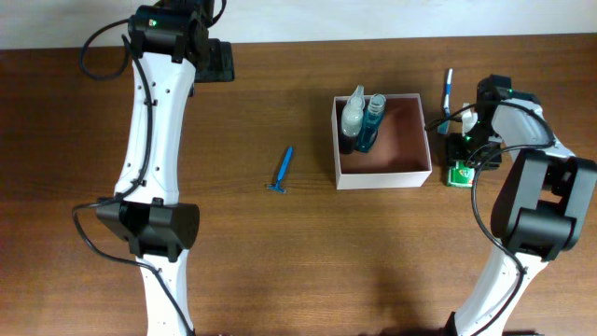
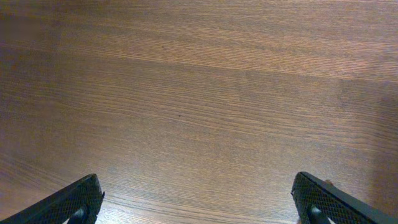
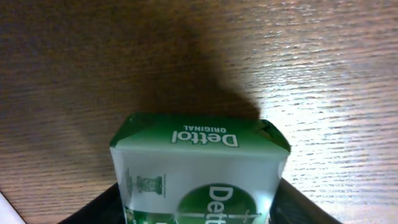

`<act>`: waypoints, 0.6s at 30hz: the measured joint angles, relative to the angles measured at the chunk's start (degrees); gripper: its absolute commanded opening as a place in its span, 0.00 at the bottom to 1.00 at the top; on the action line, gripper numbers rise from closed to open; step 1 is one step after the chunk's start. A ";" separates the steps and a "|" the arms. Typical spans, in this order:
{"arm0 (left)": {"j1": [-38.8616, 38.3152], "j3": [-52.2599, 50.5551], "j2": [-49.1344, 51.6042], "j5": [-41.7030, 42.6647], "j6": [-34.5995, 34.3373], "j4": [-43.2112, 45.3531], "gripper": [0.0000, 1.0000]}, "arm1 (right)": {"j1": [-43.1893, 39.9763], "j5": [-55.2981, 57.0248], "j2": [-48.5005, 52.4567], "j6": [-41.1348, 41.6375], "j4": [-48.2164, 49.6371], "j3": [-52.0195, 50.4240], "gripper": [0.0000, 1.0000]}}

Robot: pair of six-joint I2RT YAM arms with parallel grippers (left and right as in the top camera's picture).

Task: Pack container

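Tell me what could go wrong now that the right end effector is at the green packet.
The green packet looks glossy, and the right end effector shows only at its edges, so it may slip or tilt. The packet lies close to the right wall of the container; lifting could bump the box. Two bottles lean in its far left corner; dropping the packet there might topple them.

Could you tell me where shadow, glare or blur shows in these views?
Right wrist: the green packet fills the foreground, slightly soft, throwing a dark shadow on the table, with glare at right. Left wrist: dimmer toward upper left. Overhead: sharp.
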 measured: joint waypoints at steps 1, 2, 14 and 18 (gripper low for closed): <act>0.00 0.00 0.00 0.00 0.00 0.00 0.99 | 0.00 0.02 0.00 -0.04 -0.02 0.00 0.58; 0.00 0.00 0.00 0.00 0.00 0.00 0.99 | 0.00 0.00 0.02 -0.07 -0.02 0.00 0.57; 0.00 0.00 0.00 0.00 0.00 0.00 0.99 | -0.02 0.04 0.11 0.02 0.26 0.00 0.49; 0.00 0.00 0.00 0.00 0.00 0.00 0.99 | -0.02 0.02 0.11 0.44 0.11 0.00 0.49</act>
